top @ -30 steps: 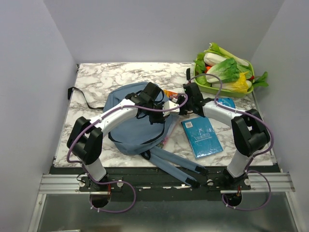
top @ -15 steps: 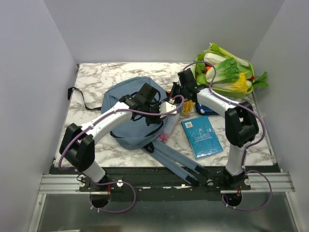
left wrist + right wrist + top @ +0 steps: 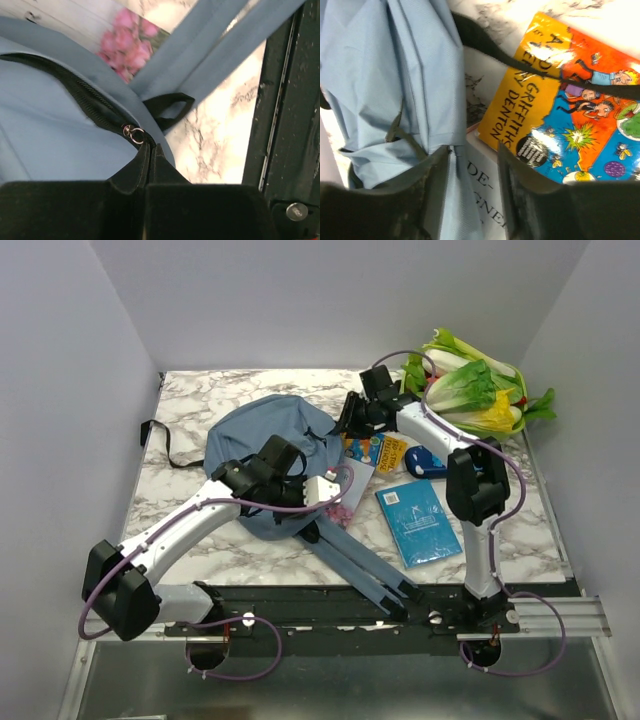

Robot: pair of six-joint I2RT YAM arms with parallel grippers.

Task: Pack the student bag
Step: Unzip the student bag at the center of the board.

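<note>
The student bag [image 3: 265,430] lies crumpled at the middle of the marble table, its two shoulder straps [image 3: 360,565] trailing toward the near edge. My left gripper [image 3: 325,490] sits at the bag's near right edge. In the left wrist view it [image 3: 151,147] is shut on the black zipper pull tab, just behind the metal ring [image 3: 134,132]. My right gripper [image 3: 348,422] is at the bag's far right edge. Its jaws [image 3: 472,170] stand apart, with a fold of blue bag fabric [image 3: 395,75] against the left finger and a white book [image 3: 490,200] below.
A yellow and orange comic book [image 3: 378,452] lies beside the bag, overlapping a white book with pink flowers [image 3: 350,485]. A teal book [image 3: 420,522] and a small blue item [image 3: 428,462] lie to the right. Leafy vegetables [image 3: 470,388] fill the back right corner. The black rail [image 3: 280,100] edges the table.
My left arm pulled back toward the near edge with the zipper tab. The bag bunched up toward the back left, uncovering the books. My right gripper moved farther back to the bag's edge.
</note>
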